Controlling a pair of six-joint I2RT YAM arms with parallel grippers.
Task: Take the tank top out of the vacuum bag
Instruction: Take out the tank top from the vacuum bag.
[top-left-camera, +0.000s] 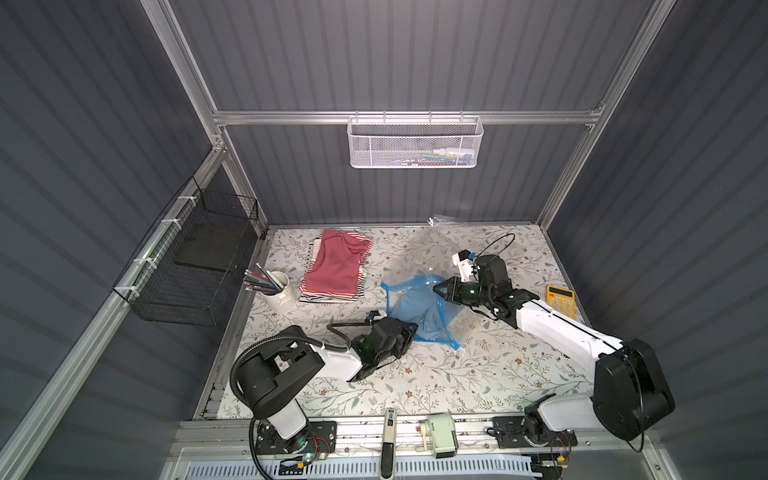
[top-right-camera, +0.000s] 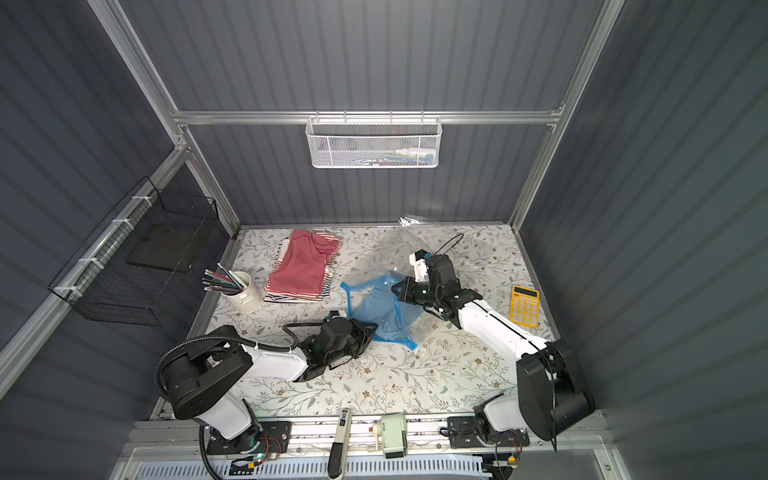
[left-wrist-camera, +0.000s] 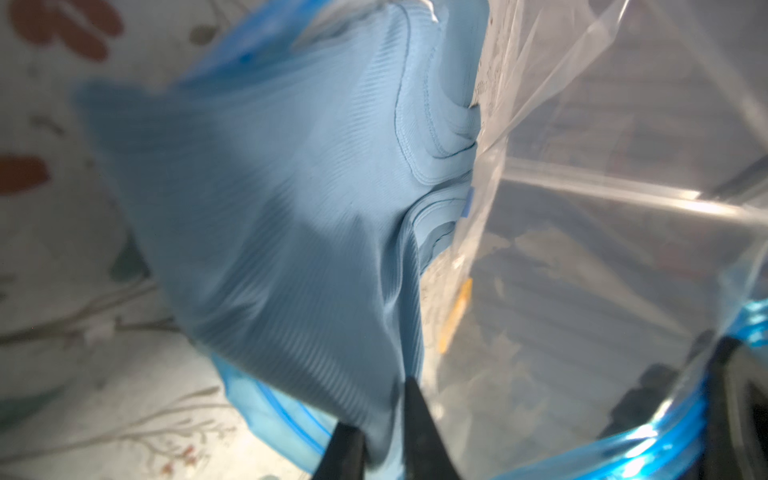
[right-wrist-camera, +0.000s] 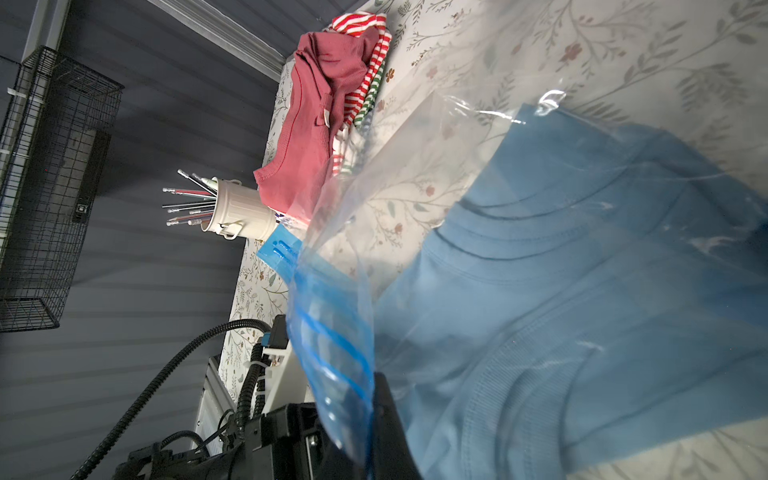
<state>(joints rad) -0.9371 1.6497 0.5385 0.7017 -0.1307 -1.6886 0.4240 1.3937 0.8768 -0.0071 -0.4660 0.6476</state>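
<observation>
The light blue tank top (top-left-camera: 415, 309) (top-right-camera: 380, 309) lies half out of the mouth of the clear vacuum bag (top-left-camera: 409, 264) at mid-table; the rest is still under the plastic. My left gripper (top-left-camera: 413, 328) (left-wrist-camera: 380, 432) is at the top's near hem. Its jaws stand slightly apart, open, with a fold of the ribbed fabric (left-wrist-camera: 291, 208) between them. My right gripper (top-left-camera: 437, 288) (right-wrist-camera: 370, 399) is shut on the bag's blue zip-seal strip (right-wrist-camera: 332, 345) and holds that edge up off the table. The bag's valve cap does not show.
A pile of red and striped clothes (top-left-camera: 336, 270) and a white cup of pencils (top-left-camera: 280, 293) stand at the back left. A yellow calculator (top-left-camera: 561, 299) lies by the right wall. A black wire basket (top-left-camera: 187, 270) hangs on the left wall, a white mesh basket (top-left-camera: 415, 141) on the back.
</observation>
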